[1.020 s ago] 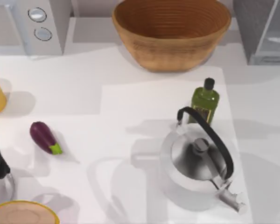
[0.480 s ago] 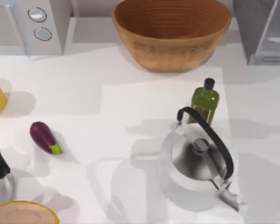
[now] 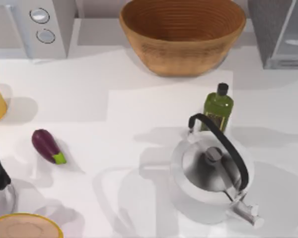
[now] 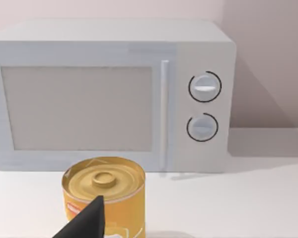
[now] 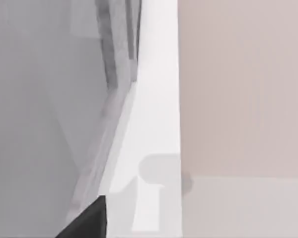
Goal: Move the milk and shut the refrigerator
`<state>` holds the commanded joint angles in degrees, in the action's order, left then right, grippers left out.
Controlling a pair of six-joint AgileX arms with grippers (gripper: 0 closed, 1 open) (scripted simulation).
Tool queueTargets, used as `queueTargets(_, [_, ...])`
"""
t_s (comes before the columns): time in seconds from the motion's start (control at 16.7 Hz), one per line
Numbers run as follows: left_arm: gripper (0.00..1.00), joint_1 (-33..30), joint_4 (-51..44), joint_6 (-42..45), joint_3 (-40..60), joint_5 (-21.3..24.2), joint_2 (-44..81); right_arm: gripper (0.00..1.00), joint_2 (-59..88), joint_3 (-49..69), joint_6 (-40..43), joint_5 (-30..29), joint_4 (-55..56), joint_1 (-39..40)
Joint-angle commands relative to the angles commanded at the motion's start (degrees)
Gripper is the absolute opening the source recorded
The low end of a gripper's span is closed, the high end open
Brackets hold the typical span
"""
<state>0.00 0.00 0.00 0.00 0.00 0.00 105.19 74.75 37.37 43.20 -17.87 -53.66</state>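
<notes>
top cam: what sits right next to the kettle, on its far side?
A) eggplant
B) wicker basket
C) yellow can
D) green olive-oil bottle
D: the green olive-oil bottle stands just behind the kettle, by the end of its black handle; the eggplant lies far off toward the table's left.

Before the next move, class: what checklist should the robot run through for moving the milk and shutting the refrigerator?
1. Milk's whereabouts known: cannot tell.
2. Refrigerator door shut: cannot tell.
3. Right hand close to the refrigerator: ok.
4. Left hand parked out of the way, by the yellow can in front of the microwave: ok.
5. Green bottle and kettle upright on the table: ok.
</notes>
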Motion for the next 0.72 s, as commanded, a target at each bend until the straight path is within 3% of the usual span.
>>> queueTargets(0.42, [1.00,0.00,0.00,0.00,0.00,0.00,0.00,1.00,-0.01,-0.52,-0.91,-0.70,0.89,0.35])
queueTargets(0.72, [1.00,0.00,0.00,0.00,0.00,0.00,0.00,1.00,-2.20,-4.64,-9.14,-10.99,5.50,11.33])
